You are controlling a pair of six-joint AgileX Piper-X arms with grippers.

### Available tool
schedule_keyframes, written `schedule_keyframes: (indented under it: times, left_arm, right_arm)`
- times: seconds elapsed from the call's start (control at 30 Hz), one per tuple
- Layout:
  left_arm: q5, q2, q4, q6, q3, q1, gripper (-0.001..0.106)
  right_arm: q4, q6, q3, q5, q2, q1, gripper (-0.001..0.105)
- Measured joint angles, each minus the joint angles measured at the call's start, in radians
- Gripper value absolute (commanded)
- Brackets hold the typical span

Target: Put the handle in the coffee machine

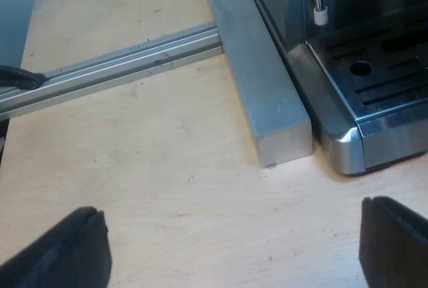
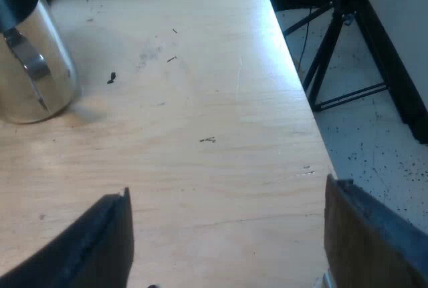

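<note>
Over the tabletop (image 1: 167,168) by the machine (image 1: 374,101), left claw (image 1: 231,234) spread empty, ready to grasp; right claw (image 2: 227,228) likewise, near jug (image 2: 33,61).

No writing, label, brand, number or sign can be read anywhere. The espresso machine (image 1: 374,94), the metal jug (image 2: 50,74) and the worktop (image 1: 167,188) show no legible marking.
</note>
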Motion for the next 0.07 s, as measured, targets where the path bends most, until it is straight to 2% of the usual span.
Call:
schedule_keyframes:
  times: [0.07]
  left_arm:
    - [0.000, 0.000, 0.000, 0.000, 0.000, 0.000, 0.077]
  right_arm:
    - [0.000, 0.000, 0.000, 0.000, 0.000, 0.000, 0.063]
